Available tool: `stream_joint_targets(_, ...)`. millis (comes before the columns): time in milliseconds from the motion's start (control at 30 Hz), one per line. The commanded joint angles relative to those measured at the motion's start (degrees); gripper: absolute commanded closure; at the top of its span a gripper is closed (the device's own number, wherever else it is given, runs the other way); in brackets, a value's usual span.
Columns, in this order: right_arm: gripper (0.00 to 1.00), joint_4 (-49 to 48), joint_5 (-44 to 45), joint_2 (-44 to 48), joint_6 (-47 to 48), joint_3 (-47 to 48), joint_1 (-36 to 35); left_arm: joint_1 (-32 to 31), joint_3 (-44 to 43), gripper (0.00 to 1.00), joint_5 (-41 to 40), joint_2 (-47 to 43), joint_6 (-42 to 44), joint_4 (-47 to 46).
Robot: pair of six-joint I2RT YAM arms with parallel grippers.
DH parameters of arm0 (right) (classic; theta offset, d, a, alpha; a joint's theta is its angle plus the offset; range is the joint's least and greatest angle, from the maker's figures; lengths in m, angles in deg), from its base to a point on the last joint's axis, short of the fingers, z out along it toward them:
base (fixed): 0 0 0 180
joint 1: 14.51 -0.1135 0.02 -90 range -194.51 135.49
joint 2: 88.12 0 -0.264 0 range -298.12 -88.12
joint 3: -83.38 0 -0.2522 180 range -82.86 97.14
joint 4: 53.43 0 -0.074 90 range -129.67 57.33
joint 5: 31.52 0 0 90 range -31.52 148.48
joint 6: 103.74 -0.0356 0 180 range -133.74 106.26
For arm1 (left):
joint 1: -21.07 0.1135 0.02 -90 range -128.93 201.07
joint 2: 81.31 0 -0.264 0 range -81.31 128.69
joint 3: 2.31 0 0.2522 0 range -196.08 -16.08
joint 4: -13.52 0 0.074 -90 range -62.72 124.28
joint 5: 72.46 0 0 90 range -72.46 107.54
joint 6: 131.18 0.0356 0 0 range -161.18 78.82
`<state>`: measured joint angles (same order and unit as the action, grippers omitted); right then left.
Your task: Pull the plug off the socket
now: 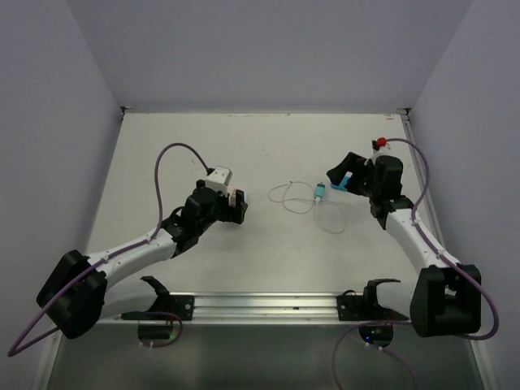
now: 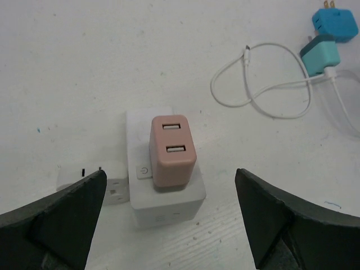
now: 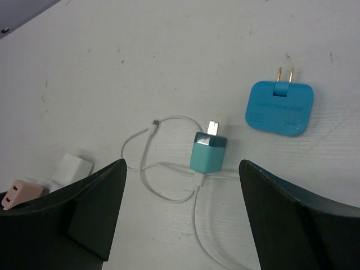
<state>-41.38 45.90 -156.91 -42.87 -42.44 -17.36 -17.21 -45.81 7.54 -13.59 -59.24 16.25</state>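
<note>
Left gripper (image 1: pixel 236 205) and right gripper (image 1: pixel 351 177) both gape empty, the pink plug (image 2: pixel 171 151) sits in the socket (image 2: pixel 169 209), and next looks like clamp-and-pull.

**Top view: both arms extended over the white table (image 1: pixel 244 138), small items between them.**
The left gripper (image 1: pixel 235 204) stood left of centre over a small pinkish object (image 1: pixel 236 197), which was largely hidden by the fingers and too small to identify. The right gripper (image 1: pixel 344 172) stood toward the right edge, with a blue adapter (image 1: pixel 348 180) directly at its fingers; contact could not be determined. A teal charger (image 1: pixel 321 192) lay just left of the adapter, its white cable (image 1: pixel 284 197) looped toward centre and trailing nearer the arms. A purple cable (image 1: pixel 162 162) arched over the left arm. Both grippers' jaws were open.
</note>
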Motion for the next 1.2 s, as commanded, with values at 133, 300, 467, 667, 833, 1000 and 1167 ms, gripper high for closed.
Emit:
stream_joint_targets(133,0.15,3.6,-0.8,5.0,2.8,-3.2,-0.6,-1.1,-6.6,0.00,-8.3,-3.4,-11.4,10.1)
stream_joint_targets(300,0.14,3.1,-1.8,5.6,2.6,-4.6,-0.8,-9.0,-12.3,0.00,-20.9,0.7,-26.2,23.5)
stream_joint_targets(467,0.14,2.3,-2.3,5.8,2.5,-5.4,-0.8,-12.6,-18.1,0.00,-28.8,9.0,-43.0,35.8)
stream_joint_targets(667,0.14,2.1,-2.5,6.3,2.6,-6.2,-0.8,-17.1,-21.5,0.03,-32.5,13.7,-48.9,37.6)
stream_joint_targets(833,0.14,0.3,-3.2,6.4,2.7,-6.8,-0.8,-17.0,-22.6,0.12,-35.5,16.1,-49.3,37.3)
stream_joint_targets(1000,0.14,-0.4,-4.0,6.0,2.7,-7.0,-0.8,-15.3,-20.2,0.15,-34.0,15.9,-42.9,30.2)
stream_joint_targets(1167,0.14,-0.3,-4.5,6.2,2.9,-6.9,-0.8,-12.4,-16.7,0.16,-32.8,13.8,-35.9,23.4)
